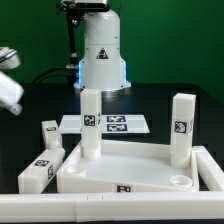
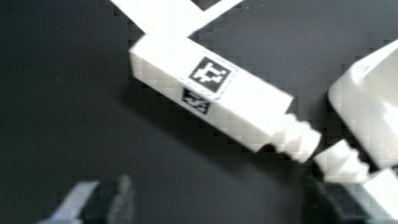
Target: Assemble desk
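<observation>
The tabletop (image 1: 130, 172) lies flat at the front of the black table (image 1: 150, 100). Two upright legs stand at its far corners, the left leg (image 1: 90, 122) and the right leg (image 1: 182, 127). Two loose legs (image 1: 40, 170) rest just beside it at the exterior view's left. In the wrist view, a lying leg (image 2: 205, 85) shows its threaded end. The gripper (image 2: 98, 198) hangs above the table, fingers slightly apart and empty.

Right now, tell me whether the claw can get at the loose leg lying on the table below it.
Probably yes: the claw hangs open over the loose leg, which lies flat with nothing on top. Another white part sits close beside its threaded end.
</observation>
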{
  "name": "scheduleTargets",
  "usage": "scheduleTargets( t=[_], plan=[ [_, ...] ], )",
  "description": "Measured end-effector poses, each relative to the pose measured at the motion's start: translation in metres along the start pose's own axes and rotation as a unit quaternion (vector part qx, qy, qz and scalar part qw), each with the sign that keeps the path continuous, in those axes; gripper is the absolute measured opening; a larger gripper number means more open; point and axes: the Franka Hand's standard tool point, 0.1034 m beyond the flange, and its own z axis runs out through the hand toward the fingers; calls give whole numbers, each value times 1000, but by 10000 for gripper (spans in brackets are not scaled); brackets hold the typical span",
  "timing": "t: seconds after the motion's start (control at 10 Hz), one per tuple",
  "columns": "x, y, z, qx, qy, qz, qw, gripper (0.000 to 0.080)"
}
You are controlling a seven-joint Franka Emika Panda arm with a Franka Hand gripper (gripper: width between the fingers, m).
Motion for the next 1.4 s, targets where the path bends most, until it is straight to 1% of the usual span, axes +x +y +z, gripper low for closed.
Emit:
scheduleTargets(
  t=[0.1,0.2,0.3,0.4,0.5,0.6,0.7,0.8,0.9,1.0,1.1,1.2,1.3,1.4],
  plan=[
    [1,0,1,-1,-2,-49,999,597],
    [1,1,1,0,-2,-89,996,633],
    [4,0,1,-4,11,-146,989,645],
    [4,-3,6,-21,57,-244,968,645],
    [-6,-4,16,-39,75,-312,946,649],
    [-4,-7,23,-63,98,-380,917,649],
    [0,-7,25,-75,108,-402,906,649],
    [3,0,19,-73,111,-421,897,649],
    [3,2,19,-79,108,-448,884,649],
    [3,1,21,-79,107,-447,885,649],
    [6,-1,21,-90,117,-450,881,649],
    [9,-10,30,-138,161,-467,859,649],
    [2,-16,44,-159,175,-474,848,649],
    [2,-17,55,-176,187,-476,841,649]
  ],
)
